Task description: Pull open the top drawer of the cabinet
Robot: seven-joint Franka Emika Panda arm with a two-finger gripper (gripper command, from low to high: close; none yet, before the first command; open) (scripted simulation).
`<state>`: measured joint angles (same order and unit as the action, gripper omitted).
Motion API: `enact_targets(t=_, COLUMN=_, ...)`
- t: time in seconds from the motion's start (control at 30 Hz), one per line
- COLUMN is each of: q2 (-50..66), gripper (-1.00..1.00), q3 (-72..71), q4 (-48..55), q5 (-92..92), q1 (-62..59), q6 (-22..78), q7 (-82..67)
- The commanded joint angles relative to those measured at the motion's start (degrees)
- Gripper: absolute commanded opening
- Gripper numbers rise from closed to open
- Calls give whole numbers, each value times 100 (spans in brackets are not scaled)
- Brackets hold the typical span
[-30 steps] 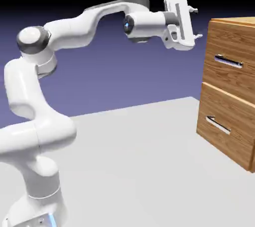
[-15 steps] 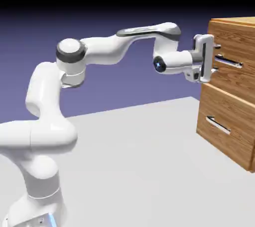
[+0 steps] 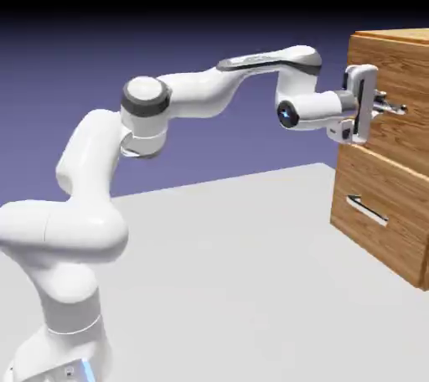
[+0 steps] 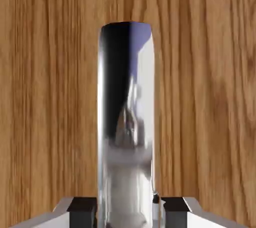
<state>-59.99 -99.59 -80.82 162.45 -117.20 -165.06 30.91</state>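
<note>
— Wood grain fills the hand view. Got the handle (image 4: 126, 122)?
— Yes — gripper (image 3: 384, 107) clamped tight on it, at the top drawer (image 3: 394, 95) of the cabinet (image 3: 390, 204).
— Drawer open?
— Looks flush; the pull remains.

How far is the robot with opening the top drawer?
Done: the gripper has reached the top drawer and is shut on its handle, which fills the gap between the fingertips in the hand view. In hand: the grip. Left: the pull, since the drawer front sits flush with the cabinet.
</note>
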Motion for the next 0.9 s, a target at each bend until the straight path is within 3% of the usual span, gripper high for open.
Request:
enact_targets(t=0.0, q2=33, gripper=-100, q3=83, q4=-208, q5=44, q1=158, q6=65, q7=-56)
enact_targets(t=0.83, q2=63, gripper=-100, q3=2776, q4=-5144, q5=200, q1=4896, q6=943, q7=-635)
enact_targets(t=0.87, q2=63, gripper=100, q3=2777, q4=-5144, q5=200, q1=4896, q6=943, q7=-635)
